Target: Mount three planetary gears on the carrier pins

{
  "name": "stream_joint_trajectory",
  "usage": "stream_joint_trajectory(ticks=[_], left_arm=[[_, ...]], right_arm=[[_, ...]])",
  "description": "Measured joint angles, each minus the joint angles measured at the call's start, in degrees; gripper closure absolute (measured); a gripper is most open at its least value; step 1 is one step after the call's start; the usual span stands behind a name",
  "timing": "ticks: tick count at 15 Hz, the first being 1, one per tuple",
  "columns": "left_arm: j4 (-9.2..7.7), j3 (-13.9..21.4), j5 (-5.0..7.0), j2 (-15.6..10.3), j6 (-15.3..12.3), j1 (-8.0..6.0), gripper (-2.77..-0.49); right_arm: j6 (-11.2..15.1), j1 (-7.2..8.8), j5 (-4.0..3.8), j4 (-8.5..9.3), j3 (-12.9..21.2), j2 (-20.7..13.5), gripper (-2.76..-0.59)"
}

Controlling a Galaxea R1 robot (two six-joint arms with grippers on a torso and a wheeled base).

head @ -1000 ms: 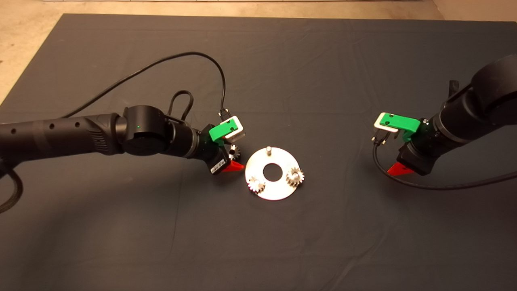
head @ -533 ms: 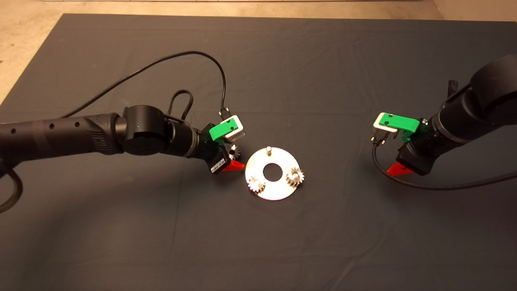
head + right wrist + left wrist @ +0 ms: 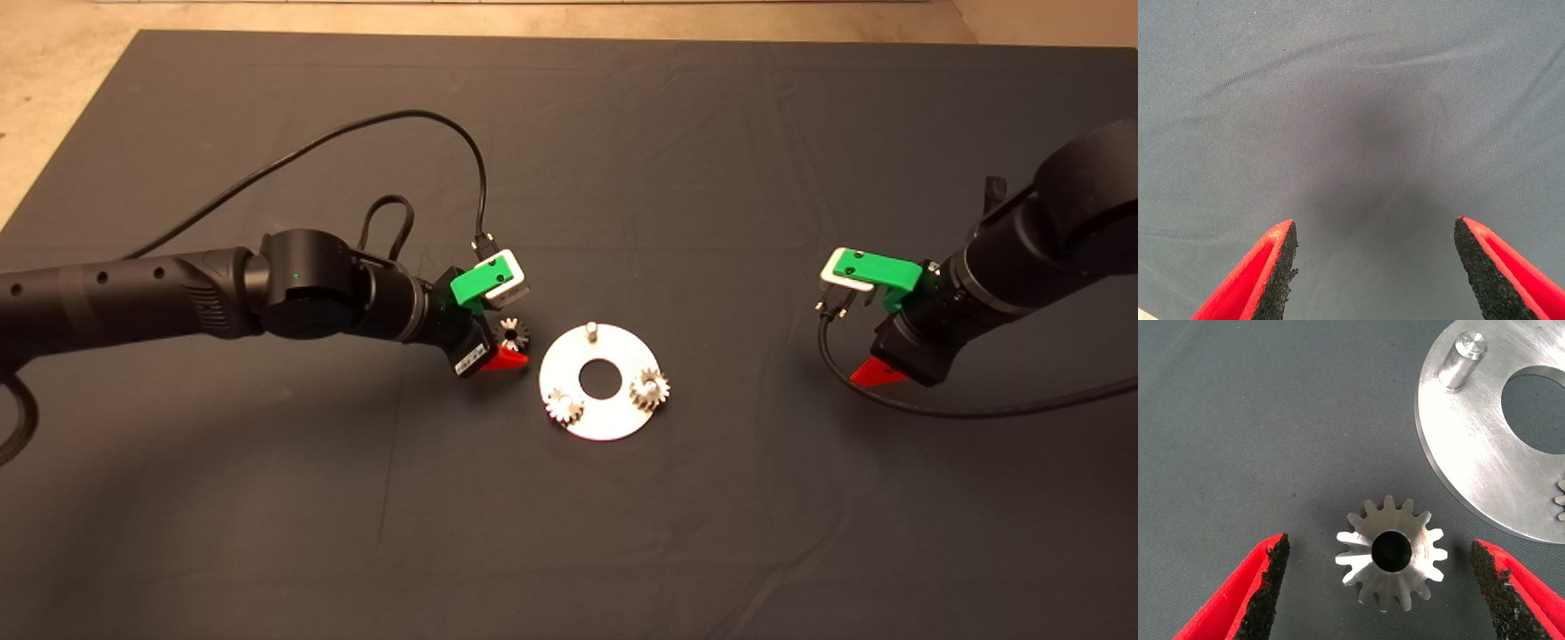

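Observation:
A flat silver disc (image 3: 613, 423) lies mid-mat with its carrier pins. Two planetary gears (image 3: 564, 407) (image 3: 650, 388) sit on pins; the third pin (image 3: 590, 330) (image 3: 1461, 361) stands bare. A third gear (image 3: 513, 333) (image 3: 1390, 553) lies flat on the mat just left of the disc (image 3: 1471, 447). My left gripper (image 3: 507, 345) (image 3: 1381, 587) is open around it, with both pads (image 3: 1271, 577) clear of its teeth. Far to the right, my right gripper (image 3: 878, 373) (image 3: 1378, 267) hangs open over bare mat, holding nothing.
The dark mat (image 3: 622, 551) covers the table, with pale floor past its far edge and far left corner. A black cable (image 3: 356, 133) loops up from the left wrist, and another cable (image 3: 933, 411) trails on the mat below the right wrist.
My left arm has drawn back a little to the left, away from the disc, so more of the loose gear shows. The gear, the disc and the right arm have not moved.

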Motion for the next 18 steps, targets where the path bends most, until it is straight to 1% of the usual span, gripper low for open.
stream_joint_trajectory(ticks=[1, 2, 5, 6, 8, 10, 12, 17, 18], left_arm=[[0.00, -0.02, -0.51, -0.13, 0.00, 0.11, -1.90], [0.00, -0.02, -0.79, -0.21, 0.00, 0.28, -1.90], [0.00, -0.02, -2.11, -0.74, 0.00, 1.29, -1.90], [-0.02, -0.02, -2.37, -1.02, 0.00, 1.52, -1.90], [0.00, -0.02, -2.88, -1.45, 0.00, 1.54, -1.90], [0.00, -0.02, -3.16, -1.45, 0.00, 1.55, -1.90], [0.00, -0.02, -3.19, -1.45, 0.00, 1.55, -1.80], [-0.01, -0.01, -3.41, -1.45, 0.00, 1.57, -1.79], [0.00, 0.00, -3.41, -1.45, 0.00, 1.57, -1.69]], right_arm=[[0.01, 0.00, 0.00, 0.00, 0.00, 0.01, -1.74], [0.01, 0.00, 0.02, 0.02, 0.00, 0.02, -1.74], [0.00, 0.02, 0.00, 0.02, -0.08, 0.02, -1.74], [0.00, 0.02, 0.00, 0.02, -0.19, 0.12, -1.74], [0.00, 0.02, 0.00, 0.02, -0.49, 0.46, -1.74], [0.00, 0.02, 0.02, 0.02, -0.63, 0.66, -1.74], [0.00, 0.02, -0.02, 0.02, -0.72, 0.73, -1.74], [0.00, 0.02, 0.00, 0.02, -1.29, 1.43, -1.74], [0.00, 0.02, 0.00, 0.02, -1.29, 1.42, -1.74]])
